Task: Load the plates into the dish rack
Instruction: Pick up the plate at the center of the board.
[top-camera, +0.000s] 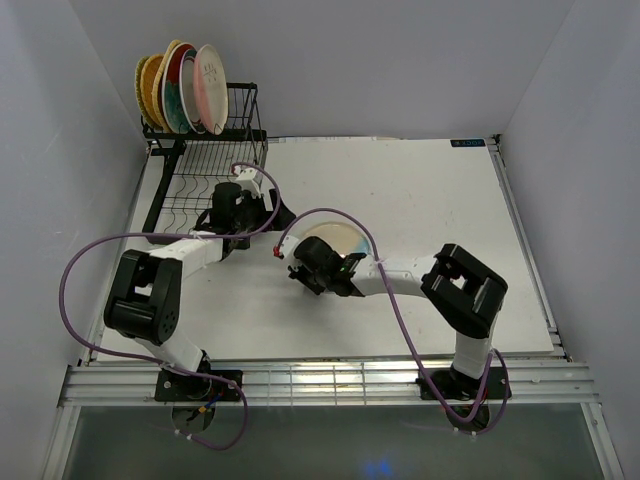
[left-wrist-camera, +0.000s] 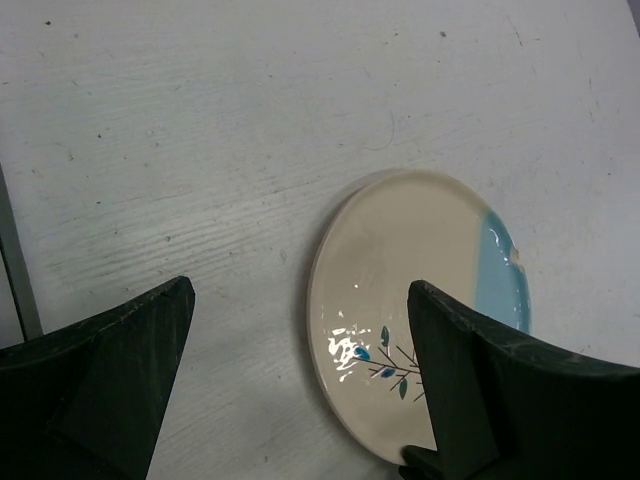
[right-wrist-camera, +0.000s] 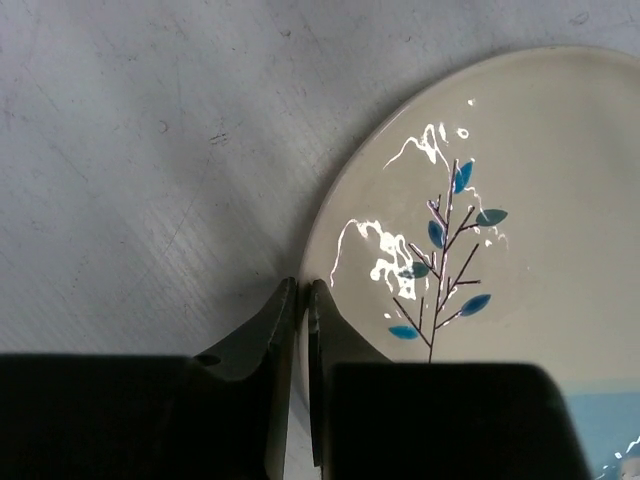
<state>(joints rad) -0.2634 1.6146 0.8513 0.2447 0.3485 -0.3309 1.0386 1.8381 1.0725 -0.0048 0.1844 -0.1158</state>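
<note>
From above, the dish rack (top-camera: 245, 120) sits at the table's (top-camera: 450, 220) far left corner with the racked plates (top-camera: 185, 88) upright in its raised rear tier; the cream-and-blue plate (top-camera: 335, 238) lies flat near the middle of the table, the right tool (top-camera: 298, 258) at its left rim, the left tool (top-camera: 262, 212) just beside, between plate and rack; over to the left wrist, fingers spread wide with nothing between them, the plate low on the right; now the right wrist, and the fingers (right-wrist-camera: 280, 320) are pressed together right at the plate's rim; whether any rim is caught, I cannot tell; the danger is a thin or missed pinch on a glossy edge, so a lift could let the plate slip and clatter back.
</note>
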